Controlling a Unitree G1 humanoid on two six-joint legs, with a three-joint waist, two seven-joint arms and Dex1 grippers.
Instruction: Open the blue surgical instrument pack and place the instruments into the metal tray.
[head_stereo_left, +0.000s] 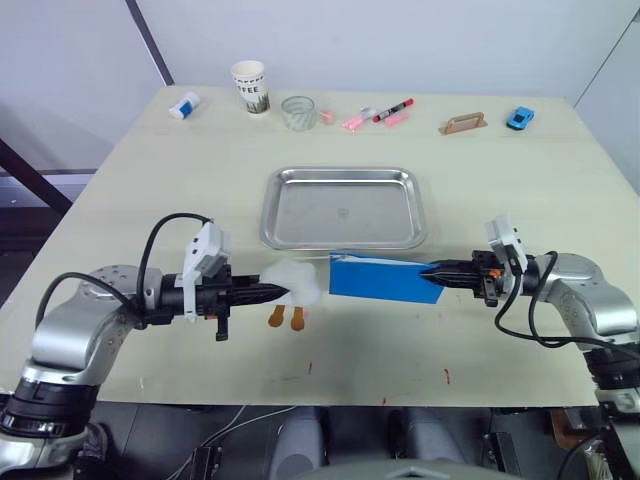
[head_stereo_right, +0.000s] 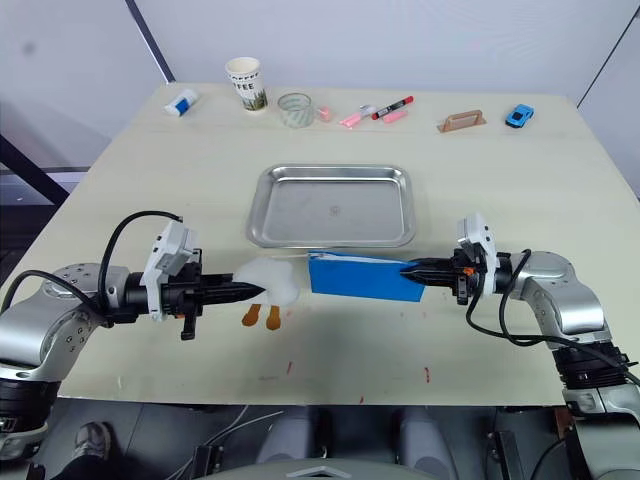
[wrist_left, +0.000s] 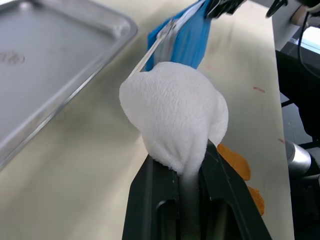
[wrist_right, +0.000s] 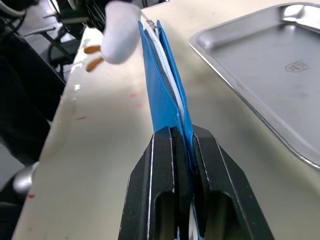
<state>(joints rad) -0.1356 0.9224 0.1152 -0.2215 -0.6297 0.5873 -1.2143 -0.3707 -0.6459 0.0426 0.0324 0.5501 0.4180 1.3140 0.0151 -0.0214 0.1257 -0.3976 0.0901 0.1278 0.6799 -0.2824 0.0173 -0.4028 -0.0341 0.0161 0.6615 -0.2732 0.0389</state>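
Observation:
The blue surgical instrument pack (head_stereo_left: 380, 277) hangs on edge just above the table, in front of the metal tray (head_stereo_left: 345, 210), which has nothing in it. My right gripper (head_stereo_left: 432, 271) is shut on the pack's right end (wrist_right: 162, 80). A white fluffy pull with orange feet (head_stereo_left: 295, 282) is joined to the pack's left end by a thin link. My left gripper (head_stereo_left: 278, 292) is shut on that pull (wrist_left: 175, 117). A white zipper line runs along the pack's upper edge. The instruments are hidden.
Along the far edge of the table stand a paper cup (head_stereo_left: 251, 86), a glass (head_stereo_left: 298, 112), pink and red markers (head_stereo_left: 392, 110), a tan block (head_stereo_left: 463, 123), a blue toy car (head_stereo_left: 520, 118) and a small white-blue item (head_stereo_left: 184, 105).

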